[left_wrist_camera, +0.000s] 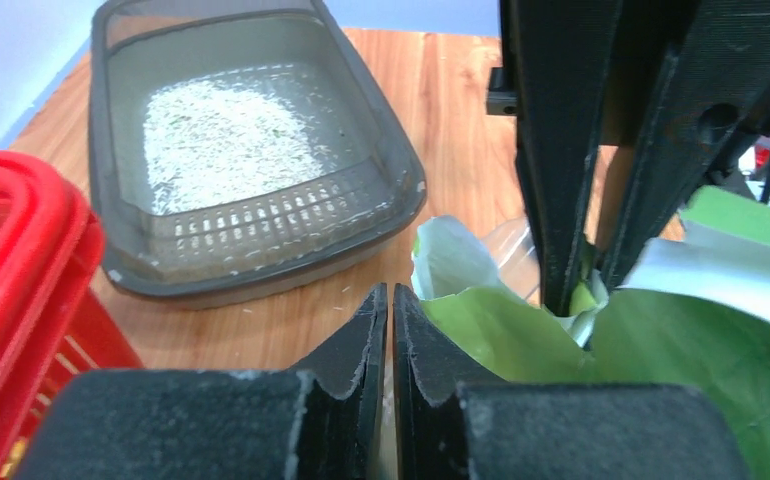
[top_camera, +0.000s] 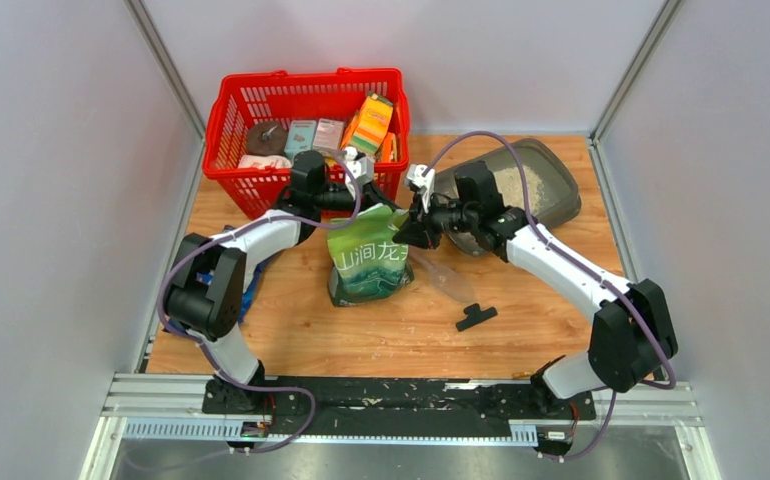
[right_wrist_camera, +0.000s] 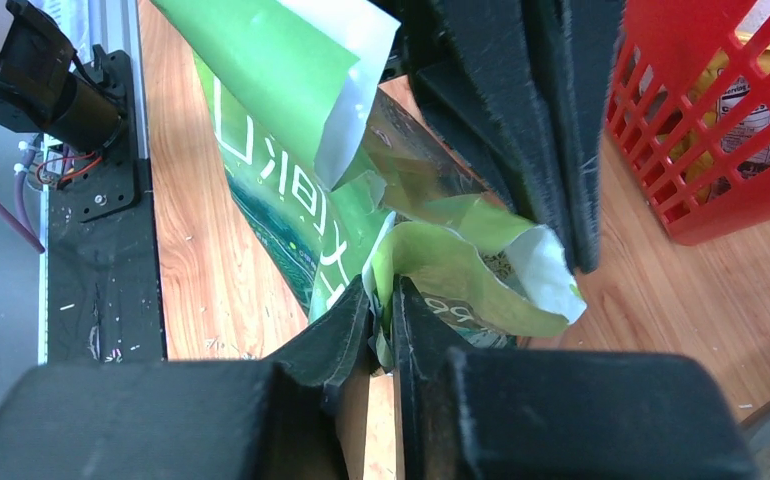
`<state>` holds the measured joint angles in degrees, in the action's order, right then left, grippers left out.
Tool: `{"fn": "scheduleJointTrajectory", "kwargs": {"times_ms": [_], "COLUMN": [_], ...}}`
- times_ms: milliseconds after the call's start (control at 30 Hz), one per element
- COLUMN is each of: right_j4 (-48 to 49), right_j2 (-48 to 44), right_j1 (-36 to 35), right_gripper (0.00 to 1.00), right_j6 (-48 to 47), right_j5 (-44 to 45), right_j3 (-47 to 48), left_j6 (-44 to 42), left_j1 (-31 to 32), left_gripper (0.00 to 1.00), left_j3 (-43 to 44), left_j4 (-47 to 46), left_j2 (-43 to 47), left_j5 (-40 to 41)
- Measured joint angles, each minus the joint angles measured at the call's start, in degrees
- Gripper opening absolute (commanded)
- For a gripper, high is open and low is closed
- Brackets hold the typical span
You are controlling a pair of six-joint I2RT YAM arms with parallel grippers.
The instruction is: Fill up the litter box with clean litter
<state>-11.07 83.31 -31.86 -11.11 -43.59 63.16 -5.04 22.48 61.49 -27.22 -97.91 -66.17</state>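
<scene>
The dark grey litter box (top_camera: pixel 553 200) sits at the back right with a patch of pale clean litter (top_camera: pixel 509 183) on its floor. In the left wrist view the litter box (left_wrist_camera: pixel 261 275) and its clean litter (left_wrist_camera: pixel 226 135) lie just beyond my fingers. A green-and-white pouch (top_camera: pixel 366 260) stands at mid-table. My right gripper (right_wrist_camera: pixel 383 295) is shut on the pouch's (right_wrist_camera: pixel 261 80) crumpled top edge. My left gripper (left_wrist_camera: pixel 391 300) has its jaws almost together with nothing seen between them. The pouch (left_wrist_camera: pixel 681 370) lies against its right finger.
A red mesh basket (top_camera: pixel 306 95) of packaged goods stands at the back left, close behind my left gripper (top_camera: pixel 373 200). A clear plastic piece (top_camera: pixel 446 275) and a small black part (top_camera: pixel 476 317) lie right of the pouch. A blue foil bag (top_camera: pixel 251 285) sits under the left arm.
</scene>
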Motion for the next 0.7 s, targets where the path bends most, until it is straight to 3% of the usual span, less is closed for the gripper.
{"fn": "scheduleJointTrajectory", "kwargs": {"times_ms": [367,467,500,600,700], "right_j4": [-3.6,-4.7,-5.0,-7.7,-11.5], "right_j2": [1.5,1.8,1.8,1.8,0.9], "right_j1": [0.2,0.5,0.5,0.7,0.8], "right_gripper": [0.16,0.27,0.37,0.56,0.69], "right_j6": [-0.9,-1.2,-1.5,-2.6,-4.6], "right_j5": [0.6,0.6,0.6,0.7,1.8], "right_j3": [2.2,2.7,3.0,4.6,6.5], "left_j6": [-0.4,-0.4,-0.4,0.2,0.9], "left_j1": [1.4,1.4,1.4,1.4,0.8], "left_gripper": [0.04,0.04,0.04,0.03,0.03], "left_j3": [-3.2,-3.4,-3.4,-3.4,-3.3], "left_j4": [-0.5,-0.9,-1.0,-1.7,-2.4], "left_j2": [3.0,3.3,3.3,3.3,3.1], "left_j5": [-3.6,-3.6,-3.3,-0.7,1.4]}}
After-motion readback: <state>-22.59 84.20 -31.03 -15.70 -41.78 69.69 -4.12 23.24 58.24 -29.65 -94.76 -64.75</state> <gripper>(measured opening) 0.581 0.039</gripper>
